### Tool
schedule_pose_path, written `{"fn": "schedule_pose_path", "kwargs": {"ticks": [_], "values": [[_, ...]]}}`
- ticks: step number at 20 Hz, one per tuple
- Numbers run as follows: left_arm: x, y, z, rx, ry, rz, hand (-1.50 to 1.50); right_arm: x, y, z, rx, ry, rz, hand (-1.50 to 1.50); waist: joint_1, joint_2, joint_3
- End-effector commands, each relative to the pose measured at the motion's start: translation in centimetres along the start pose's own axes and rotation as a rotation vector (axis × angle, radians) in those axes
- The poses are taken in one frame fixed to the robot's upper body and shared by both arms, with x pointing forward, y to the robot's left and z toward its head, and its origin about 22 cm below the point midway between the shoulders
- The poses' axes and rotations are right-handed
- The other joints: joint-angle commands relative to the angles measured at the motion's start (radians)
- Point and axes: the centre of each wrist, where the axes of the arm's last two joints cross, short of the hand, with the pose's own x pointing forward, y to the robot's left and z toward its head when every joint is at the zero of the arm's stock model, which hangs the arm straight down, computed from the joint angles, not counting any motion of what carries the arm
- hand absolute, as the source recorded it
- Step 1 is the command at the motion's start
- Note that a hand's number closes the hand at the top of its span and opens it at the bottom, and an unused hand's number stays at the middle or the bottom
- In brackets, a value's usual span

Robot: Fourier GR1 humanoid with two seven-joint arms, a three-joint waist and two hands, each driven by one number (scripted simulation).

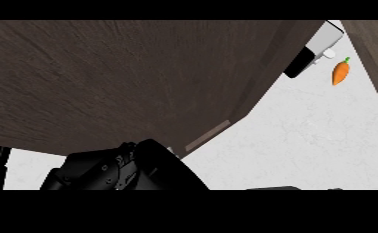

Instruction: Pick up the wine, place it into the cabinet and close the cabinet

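Head view. A large dark brown wooden cabinet door [133, 82] fills most of the frame, from the upper left to past the middle; its face is tilted across the view and its lower edge runs diagonally from the left side down to the centre. A lighter strip shows on its edge near the lower middle.

Left hand [111, 173] sits at the lower left, black, directly below the door's lower edge and apparently against it. State of the fingers: cannot tell, the hand reads as one dark mass.

Right of the door, the white desk [295, 137] is exposed. On it, at the upper right, lies a carrot [339, 72], long axis near upright in the frame, green top uppermost. Just left of it, a white and black object [314, 52] of unclear kind.

Wine bottle: not visible; position and long axis cannot be told.
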Motion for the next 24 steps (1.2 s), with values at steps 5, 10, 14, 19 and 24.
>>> {"fn": "schedule_pose_path", "kwargs": {"ticks": [5,10,14,19,24], "values": [[-1.2,1.3,-1.1,0.029,0.009,-0.004,-1.5,1.3,-2.2,-8.7,-0.069,-0.044,0.102,1.5,-0.021,0.004,0.001],[-0.6,0.0,-0.1,0.033,-0.011,-0.015,-1.5,1.4,-3.8,-11.7,-0.141,-0.023,0.198,1.5,-0.025,-0.002,0.002],[0.6,-0.2,-0.9,0.017,-0.023,-0.004,-1.5,-2.0,-7.2,-13.6,-0.19,-0.001,0.179,1.5,-0.016,0.002,0.002],[0.8,0.4,-2.2,0.025,-0.015,-0.048,-1.5,-2.0,-10.0,-15.0,-0.192,0.015,0.177,1.5,-0.026,0.0,0.002],[0.7,-1.0,-1.0,-0.014,-0.026,-0.03,-1.5,-4.0,-13.9,-15.1,-0.209,0.05,0.196,1.5,-0.01,0.004,0.003]]}}
